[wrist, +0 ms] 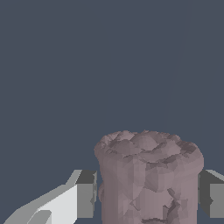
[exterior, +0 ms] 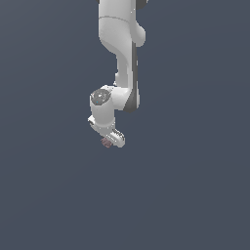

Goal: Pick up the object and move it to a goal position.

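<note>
You are holding the object [wrist: 148,175] between the gripper [exterior: 108,140] fingers [wrist: 85,194], which are pressing close on either flank of it. The pick looks done; you are left carrying it to the goal, which neither view is showing.

Object [wrist: 148,175]: small lumpy mauve-brown blob, bumpy faceted surface, upright stubby column with rounded top. Sits between the fingers [wrist: 86,194], at the arm's lower tip in exterior view [exterior: 106,142].
</note>
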You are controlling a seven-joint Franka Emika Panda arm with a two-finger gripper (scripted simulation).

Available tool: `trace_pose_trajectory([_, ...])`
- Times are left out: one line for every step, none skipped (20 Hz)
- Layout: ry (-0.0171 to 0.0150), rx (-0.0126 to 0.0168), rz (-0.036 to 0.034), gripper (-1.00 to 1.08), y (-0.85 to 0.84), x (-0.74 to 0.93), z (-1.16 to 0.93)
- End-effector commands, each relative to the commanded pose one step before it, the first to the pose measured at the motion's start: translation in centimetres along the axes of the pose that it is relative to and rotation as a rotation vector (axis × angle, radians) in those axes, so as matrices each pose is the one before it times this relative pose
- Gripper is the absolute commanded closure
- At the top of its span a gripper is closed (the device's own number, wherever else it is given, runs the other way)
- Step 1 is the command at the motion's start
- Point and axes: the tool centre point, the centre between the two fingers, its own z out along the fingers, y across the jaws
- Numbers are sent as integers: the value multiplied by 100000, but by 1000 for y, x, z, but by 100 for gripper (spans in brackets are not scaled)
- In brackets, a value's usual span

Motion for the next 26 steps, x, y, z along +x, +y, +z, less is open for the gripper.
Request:
trace_pose_trajectory([-29, -60, 53, 108, 41, 13, 80])
trace_pose_trajectory([0, 0, 0, 108, 0, 0, 0])
trace_pose_trajectory([0, 0, 0, 108, 0, 0, 0])
trace_pose_trajectory([0, 0, 0, 108, 0, 0, 0])
trace_pose_trajectory([37, 64, -64, 108, -48, -13, -73])
trace_pose_trajectory([0, 0, 0, 108, 10, 10, -30])
trace_pose_trajectory([0, 0, 0, 108, 30, 30, -91])
trace_pose_trajectory([0, 0, 0, 108, 50, 50, -152])
trace_pose_trajectory([0, 0, 0, 108, 71, 71, -214])
trace_pose_trajectory([0, 0, 0, 108, 91, 92, -276])
trace_pose_trajectory([0, 0, 0, 108, 112, 113, -338])
trace_pose_trajectory([0, 0, 0, 108, 132, 133, -399])
trace_pose_trajectory([0, 0, 0, 108, 151, 153, -459])
trace_pose_trajectory([0, 0, 0, 108, 171, 173, -517])
trace_pose_trajectory([-26, 8, 63, 108, 222, 211, -563])
trace_pose_trajectory([0, 0, 0, 108, 207, 211, -629])
trace_pose_trajectory([0, 0, 0, 108, 225, 230, -683])
trace_pose_trajectory([0, 0, 0, 108, 242, 248, -735])
trace_pose_trajectory([0, 0, 0, 108, 258, 266, -786])
trace_pose_trajectory([0, 0, 0, 108, 274, 284, -836])
trace_pose_trajectory([-12, -21, 65, 108, 321, 319, -873])
trace_pose_trajectory([0, 0, 0, 108, 305, 319, -932])
trace_pose_trajectory([0, 0, 0, 108, 320, 336, -979])
trace_pose_trajectory([0, 0, 0, 108, 331, 351, -1017])
trace_pose_trajectory([0, 0, 0, 108, 339, 362, -1043])
trace_pose_trajectory([0, 0, 0, 108, 344, 370, -1061])
